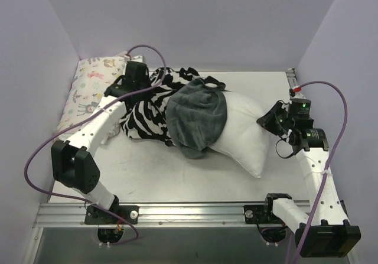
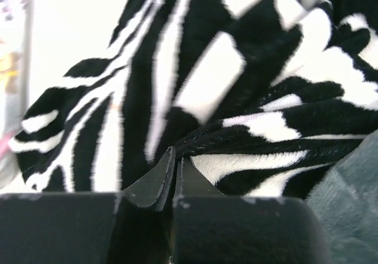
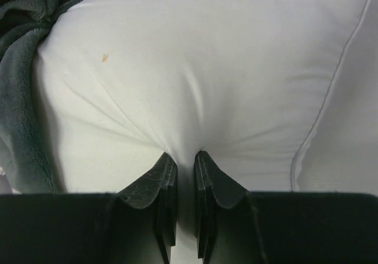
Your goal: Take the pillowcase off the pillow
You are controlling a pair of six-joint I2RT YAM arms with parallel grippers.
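Observation:
The zebra-striped pillowcase (image 1: pixel 150 110) lies bunched at the middle left, its slate-grey inner face (image 1: pixel 198 115) turned out over the left end of the white pillow (image 1: pixel 245 135). The pillow's right half is bare and points to the front right. My left gripper (image 1: pixel 155 82) is shut on a fold of the pillowcase (image 2: pixel 236 69) at its left part; in the left wrist view the left gripper (image 2: pixel 176 153) pinches a dark hem. My right gripper (image 1: pixel 264 121) is shut on the pillow (image 3: pixel 207 69) at its right side; in the right wrist view the right gripper (image 3: pixel 185 157) pinches white fabric.
A small pastel animal-print pillow (image 1: pixel 88 90) lies along the left wall. The purple walls close in on the left, far and right sides. The aluminium rail (image 1: pixel 195 212) with both arm bases runs along the near edge.

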